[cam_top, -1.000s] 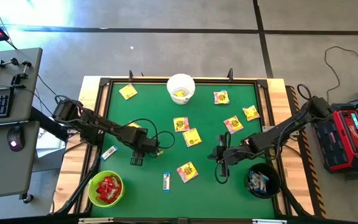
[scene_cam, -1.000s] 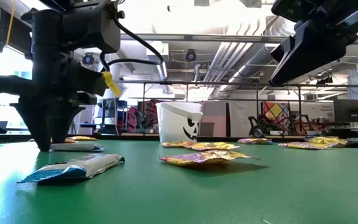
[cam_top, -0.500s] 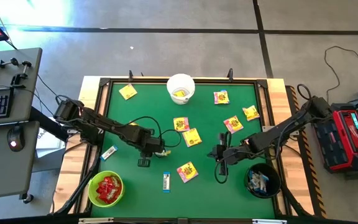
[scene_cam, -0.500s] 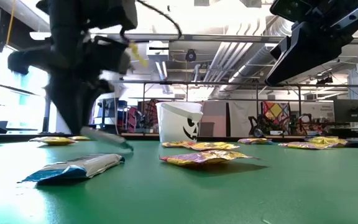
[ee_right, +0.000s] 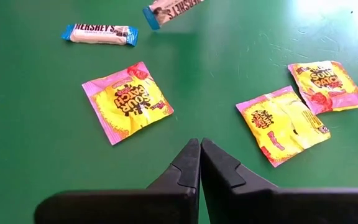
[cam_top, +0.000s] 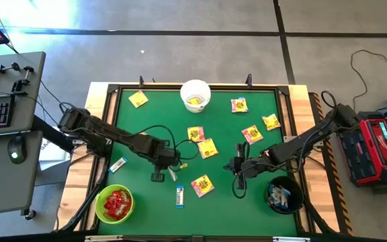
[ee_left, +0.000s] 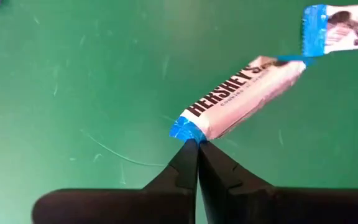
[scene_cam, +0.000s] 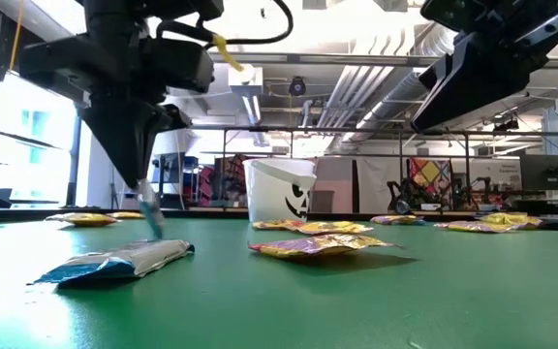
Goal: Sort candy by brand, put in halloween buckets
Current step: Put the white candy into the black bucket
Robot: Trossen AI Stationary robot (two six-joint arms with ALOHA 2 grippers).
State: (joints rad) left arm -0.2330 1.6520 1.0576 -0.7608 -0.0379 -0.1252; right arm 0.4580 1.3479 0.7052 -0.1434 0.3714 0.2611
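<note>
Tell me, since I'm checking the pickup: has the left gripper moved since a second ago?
Yes. In the high view the left gripper has shifted right, away from the lime green plastic bucket, holding a white-and-blue wrapped bar.

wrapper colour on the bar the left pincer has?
White with blue ends and dark Hershey's lettering: the Hershey's bar in the left pincer. Left wrist view shows it best.

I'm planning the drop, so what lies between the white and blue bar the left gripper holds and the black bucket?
In the high view, one yellow packet and the right gripper lie between the held bar and the black bucket.
</note>
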